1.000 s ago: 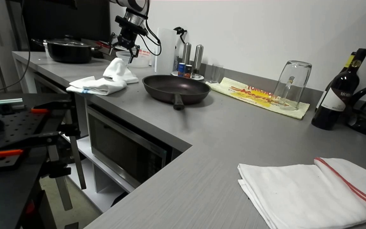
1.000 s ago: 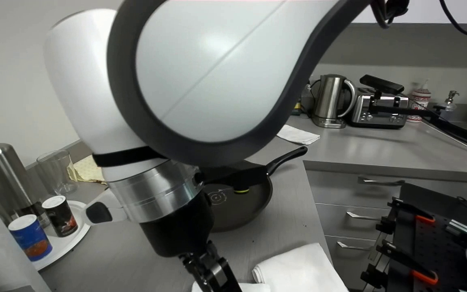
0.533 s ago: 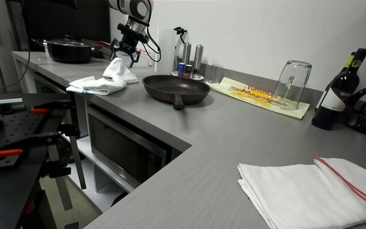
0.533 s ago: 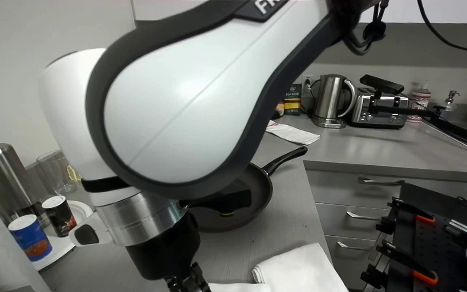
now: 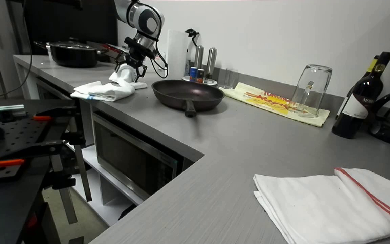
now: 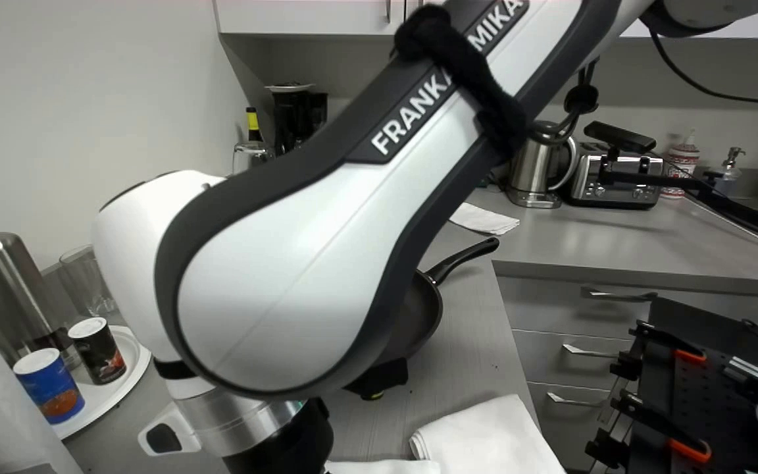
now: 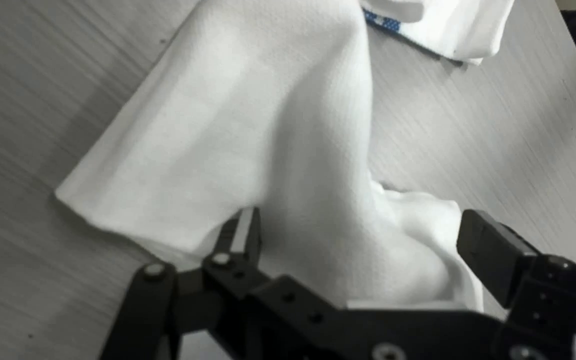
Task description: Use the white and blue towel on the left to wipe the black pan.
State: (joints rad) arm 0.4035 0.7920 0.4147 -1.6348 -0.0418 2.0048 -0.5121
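White-and-blue cloth towel (image 7: 313, 115), ungripped, partly between wide-spread fingers of jointed black claw (image 7: 360, 217); round black pan (image 5: 188, 95) nearby.

On grey counter (image 5: 232, 152) | black pan (image 5: 188, 95) | white-and-blue towel (image 5: 106, 90) | red-striped towel (image 5: 327, 206) | yellow cloth (image 5: 252, 94) | black pot (image 5: 73, 57)

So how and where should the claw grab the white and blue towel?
Probably by the peaked fold of the white and blue towel, from above: it rises off the counter, giving cloth to pinch, and the wrist view shows the open claw straddling it.
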